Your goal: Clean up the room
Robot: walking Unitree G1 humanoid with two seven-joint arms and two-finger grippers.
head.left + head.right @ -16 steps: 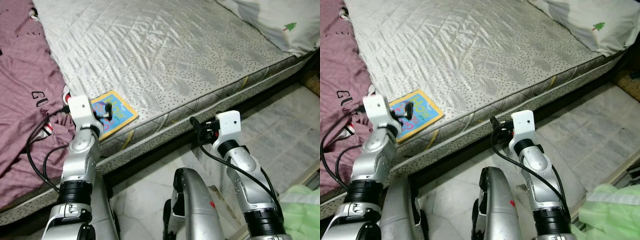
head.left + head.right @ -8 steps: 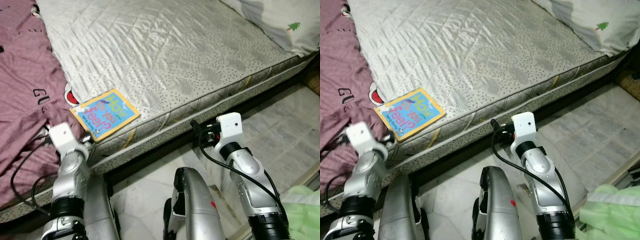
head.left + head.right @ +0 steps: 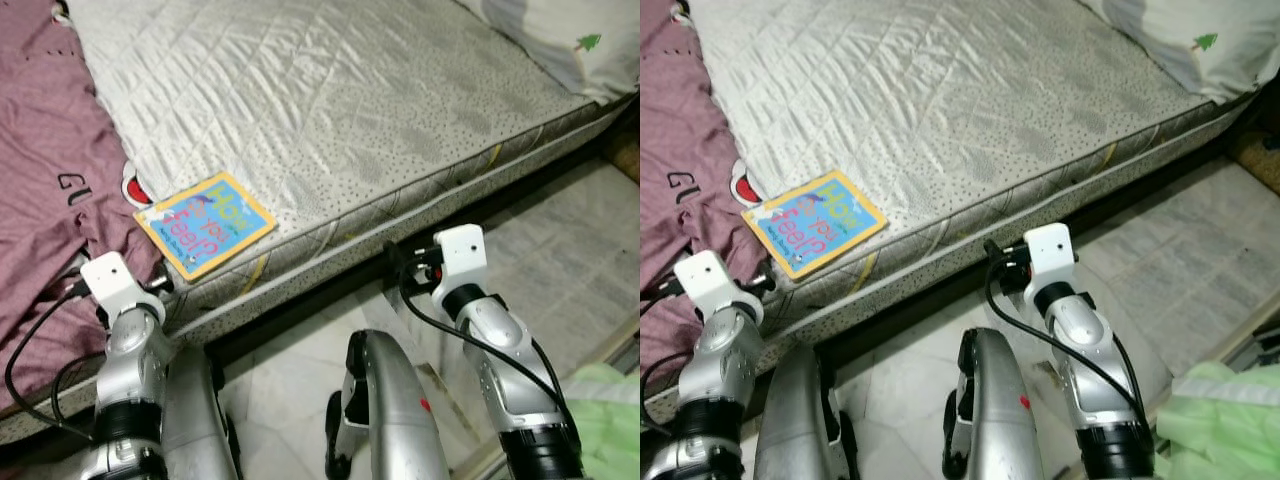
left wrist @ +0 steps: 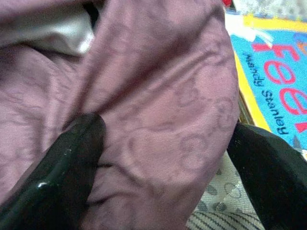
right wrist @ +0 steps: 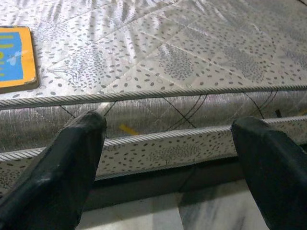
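Pillow (image 3: pixel 560 40) at 1 o'clock cut by edge; purple blanket (image 3: pixel 50 170) at 9 o'clock cut off; green bag (image 3: pixel 1230 410) at 4 o'clock partly cropped.

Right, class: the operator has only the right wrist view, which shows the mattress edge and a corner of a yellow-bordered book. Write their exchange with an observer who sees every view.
Operator: What is that book lying next to?
Observer: The book lies near the edge of the mattress, right beside a purple cloth.
Operator: Where is the left pincer?
Observer: The left pincer is open, with that purple cloth between its fingers.
Operator: Anything at the other end of the bed?
Observer: A white pillow with a small green tree print, on the robot's right.
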